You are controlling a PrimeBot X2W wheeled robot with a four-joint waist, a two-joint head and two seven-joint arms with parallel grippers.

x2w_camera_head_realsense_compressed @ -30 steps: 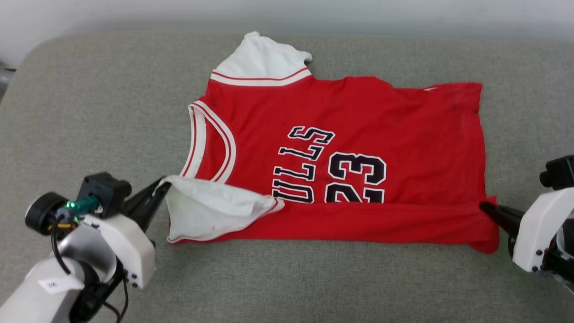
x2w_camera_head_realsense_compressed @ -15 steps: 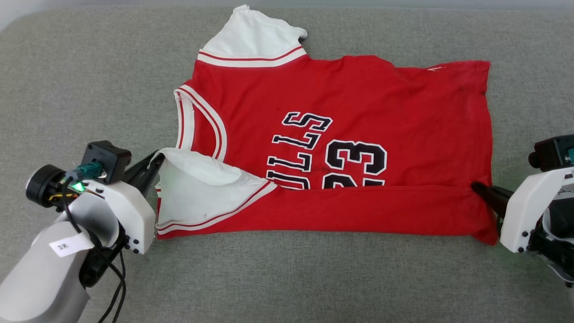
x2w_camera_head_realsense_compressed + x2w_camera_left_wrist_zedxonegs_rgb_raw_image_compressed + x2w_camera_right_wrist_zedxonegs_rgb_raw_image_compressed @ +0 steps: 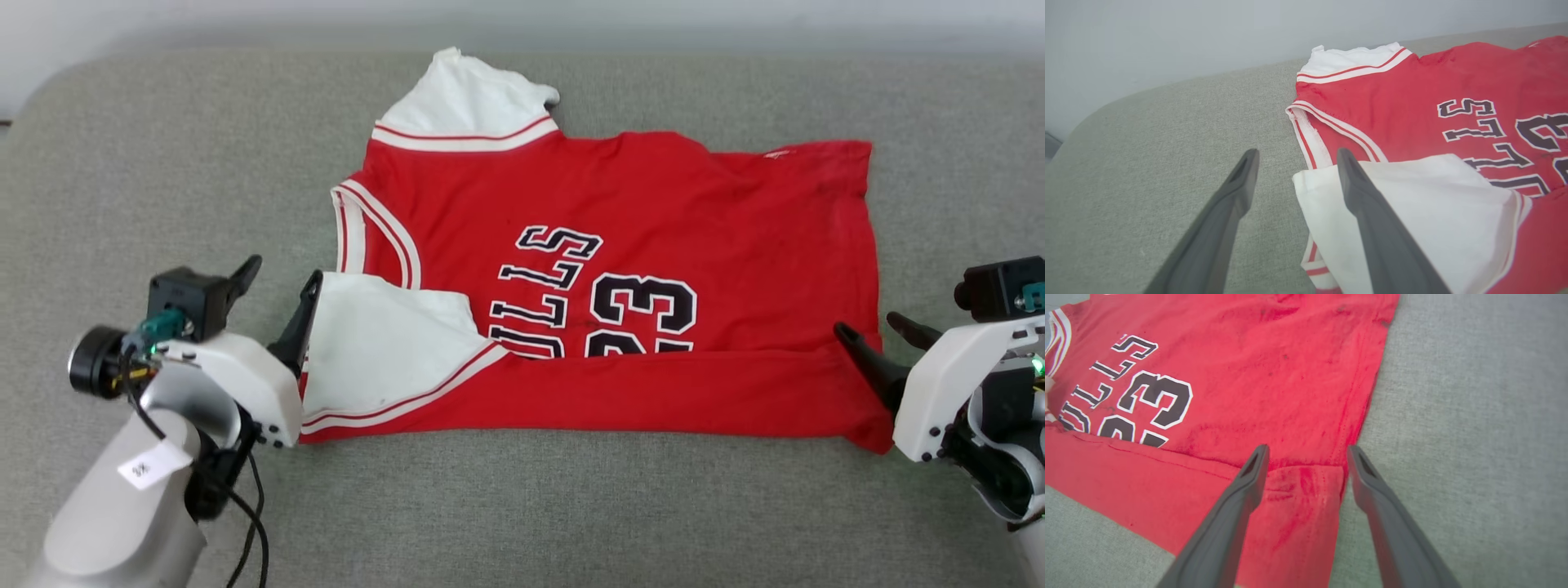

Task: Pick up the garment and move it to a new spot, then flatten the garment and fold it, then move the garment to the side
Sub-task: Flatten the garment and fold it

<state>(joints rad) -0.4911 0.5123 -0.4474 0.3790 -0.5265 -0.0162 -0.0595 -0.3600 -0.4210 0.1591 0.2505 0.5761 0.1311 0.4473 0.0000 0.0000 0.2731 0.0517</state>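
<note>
Garment [image 3: 653, 212], red, white sleeves, near edge folded

The garment [image 3: 653, 196] is soft matt cloth, the padded surface [image 3: 163, 180] beneath coarse woven fabric.

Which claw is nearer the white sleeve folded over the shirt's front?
Left. The left claw stands open, straddling the outer edge of that sleeve; the right claw is open at the hem corner of the shirt, far from it.

On the red, white-sleeved basketball T-shirt [image 3: 653, 188], the folded-over red strip [image 3: 653, 392] and white sleeve [image 3: 375, 343] hide part of the black white-outlined print [image 3: 604, 298]. The left forearm's paper tag [image 3: 153, 464] is unreadable.
</note>
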